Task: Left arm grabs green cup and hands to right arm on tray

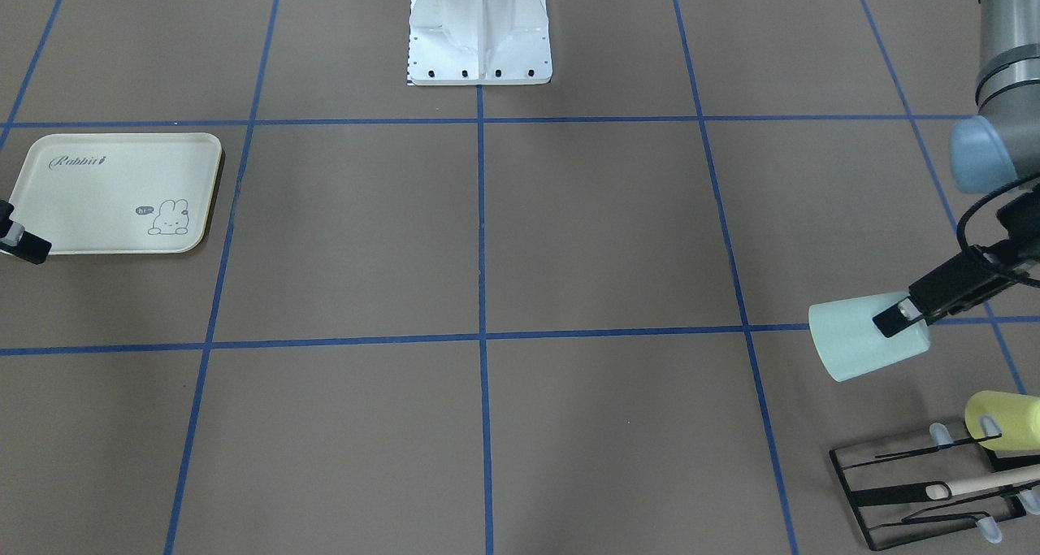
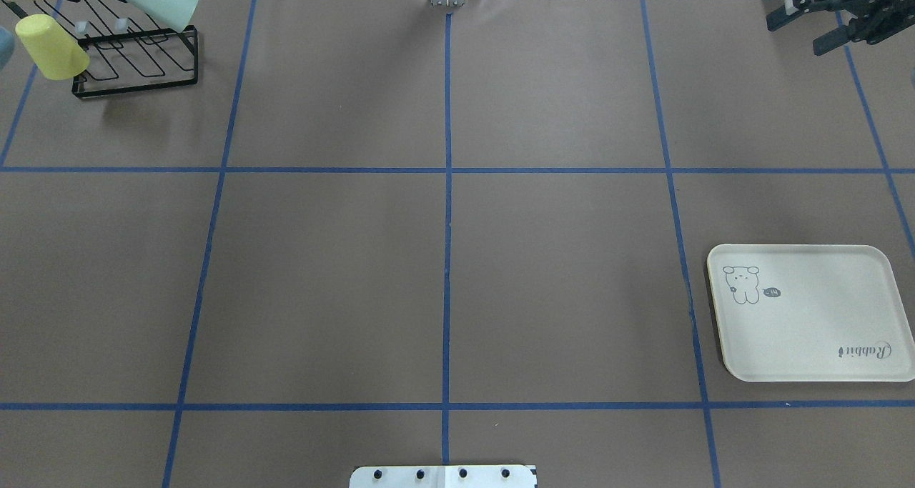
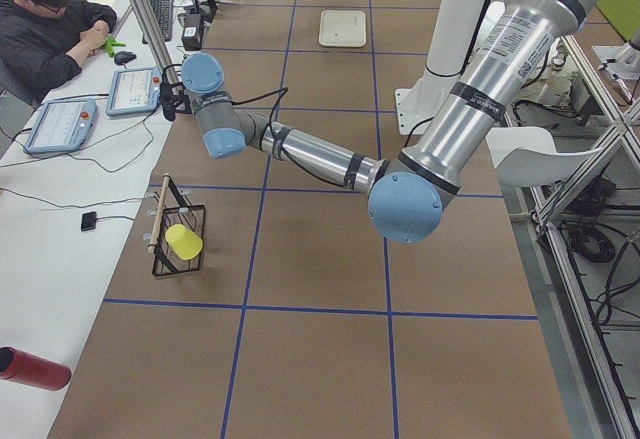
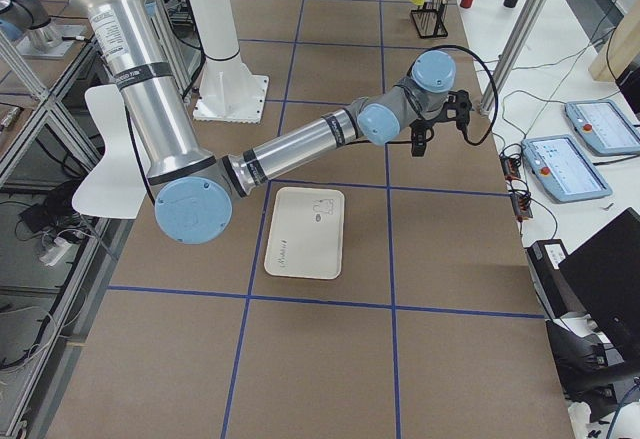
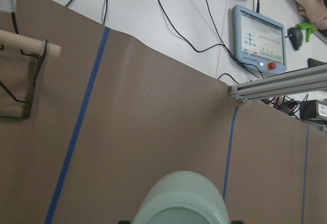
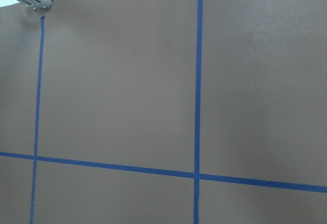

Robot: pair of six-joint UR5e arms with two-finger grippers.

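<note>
Currently, the left arm (image 3: 310,159) reaches out to the far corner of the brown, blue-taped worktop (image 2: 557,259). Its pincer (image 1: 890,321) pinches the green cup (image 1: 849,340), with one black finger (image 1: 894,315) lying flat against the cup's outer wall. The cup is off the worktop, tipped over almost onto its side. It sits near the black wire rack (image 2: 134,86) and, in the front-facing view, clear of its wires. A yellow-green cup (image 2: 51,45) is hung on one prong of that rack, and a pale wooden handle (image 1: 987,482) lies across it. In the left wrist view the mint cup fills the bottom edge of the frame, with the black wire rack at the upper left. The right arm (image 4: 300,144) stretches over the opposite end of the worktop. Its pincer (image 2: 793,36) is raised with the fingers spread and nothing between them. The tray (image 2: 822,331) lies flat on the right arm's side with nothing on it, well apart from the cup. The white robot base (image 1: 479,35) stands midway between the two, and a person (image 3: 50,19) sits at the side desk.
</note>
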